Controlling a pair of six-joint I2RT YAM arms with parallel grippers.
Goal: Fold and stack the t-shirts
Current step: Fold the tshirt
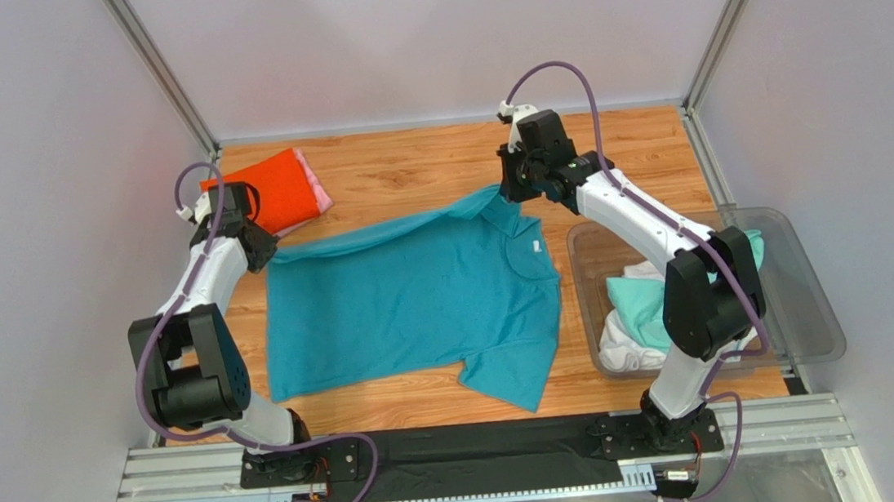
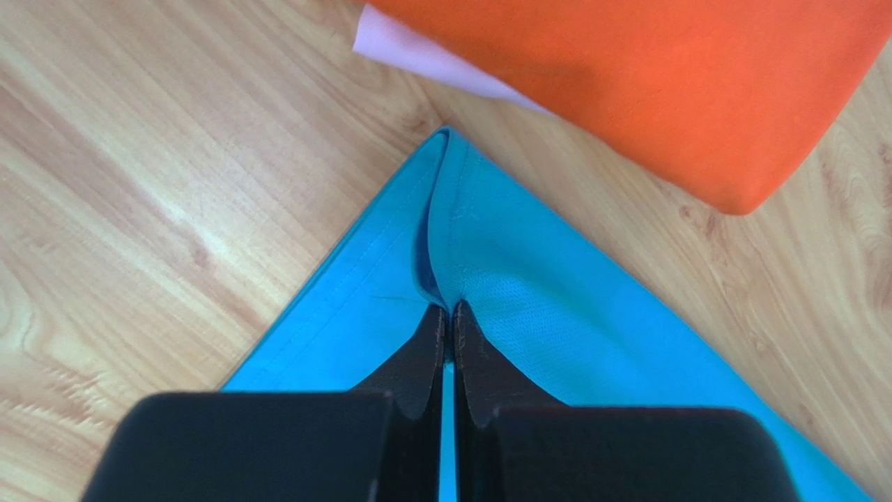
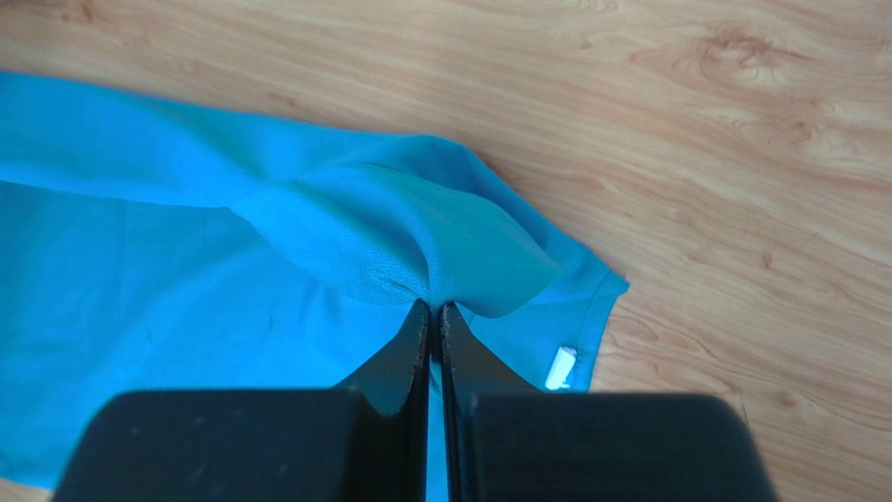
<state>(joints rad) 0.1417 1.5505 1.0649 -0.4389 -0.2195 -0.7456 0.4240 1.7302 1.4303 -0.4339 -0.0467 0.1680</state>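
Note:
A teal t-shirt lies spread on the wooden table, collar toward the right. My left gripper is shut on its far-left corner; the left wrist view shows the jaws pinching a fold of teal cloth. My right gripper is shut on the far-right part near the collar; the right wrist view shows a bunched fold of teal cloth held at the tips, with a white tag beside them. A folded orange-red t-shirt lies on a pink one at the far left.
A clear plastic bin at the right holds mint-green and white shirts. Grey walls and metal frame posts enclose the table. The orange-red stack lies just beyond my left gripper.

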